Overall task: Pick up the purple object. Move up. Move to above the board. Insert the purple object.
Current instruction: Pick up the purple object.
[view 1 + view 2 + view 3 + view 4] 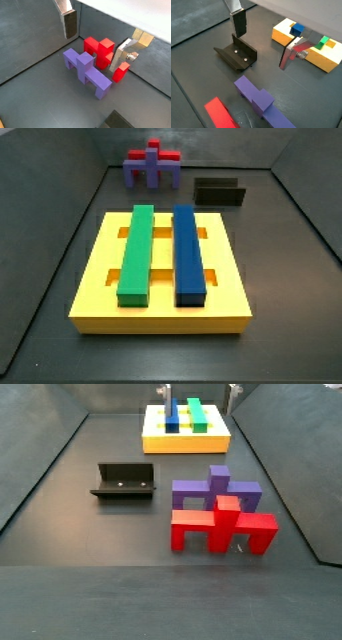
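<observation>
Dark grey counter (54, 494) with low walls, seen from two wrist cameras and two side cameras. Purple object (87, 72), a blocky violet piece, lying on the counter at one end, just beside a red piece (100, 50) of like shape; also seen in a wrist view (261, 102), and in both side views (155, 168) (214, 488) with the red piece (222, 527) touching or nearly touching it. Gripper (93, 42) open and empty, raised above the counter, two flat silver fingers well apart: one finger (69, 22) over bare counter, the other finger (123, 55) beside the red piece, not touching the purple object. Same gripper in another wrist view (264, 42), hanging above the purple and red pieces. Board, a large yellow slab, at the opposite end of the counter from the purple object, bearing a long green bar (135, 253) and a long blue bar (187, 253) lying side by side along its top (160, 313). Fixture, a dark L-shaped bracket (124, 481), standing on the counter between board (187, 439) and purple object, off to one side. Gripper only just visible at the upper edge of one side view, high above the purple and red pieces.
</observation>
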Controlling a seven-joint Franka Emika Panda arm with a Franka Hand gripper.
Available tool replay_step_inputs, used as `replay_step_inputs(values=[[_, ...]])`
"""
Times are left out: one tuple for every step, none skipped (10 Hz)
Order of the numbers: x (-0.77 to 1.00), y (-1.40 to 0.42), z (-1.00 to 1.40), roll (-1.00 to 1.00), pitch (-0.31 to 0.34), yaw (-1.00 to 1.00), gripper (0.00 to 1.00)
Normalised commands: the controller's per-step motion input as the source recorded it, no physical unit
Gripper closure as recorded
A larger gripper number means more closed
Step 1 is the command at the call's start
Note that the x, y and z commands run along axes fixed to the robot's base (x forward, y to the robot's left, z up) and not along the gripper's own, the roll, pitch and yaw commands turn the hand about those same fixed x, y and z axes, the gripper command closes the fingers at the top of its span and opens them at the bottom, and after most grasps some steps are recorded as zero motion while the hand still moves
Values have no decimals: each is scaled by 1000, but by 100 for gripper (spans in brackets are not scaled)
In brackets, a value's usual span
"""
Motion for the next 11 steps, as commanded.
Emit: replay_step_inputs(values=[[-197, 169, -177, -20, -27, -17, 0], [-286, 240, -880, -94, -123, -160, 0], [-289, 337, -986, -54, -90, -97, 0], [-237, 366, -1000, -56, -76, -26, 0], [-160, 223, -1000, -60, -61, -66, 0], [-54, 91, -1000, -54, -26, -134, 0], [0, 51, -960, -21, 0, -189, 0], [-66, 9, -811, 0, 0, -226, 0], [-97, 114, -643, 7, 0, -123, 0], [-86, 126, -363, 0, 0, 0, 0], [-14, 0, -160, 0, -6, 14, 0]])
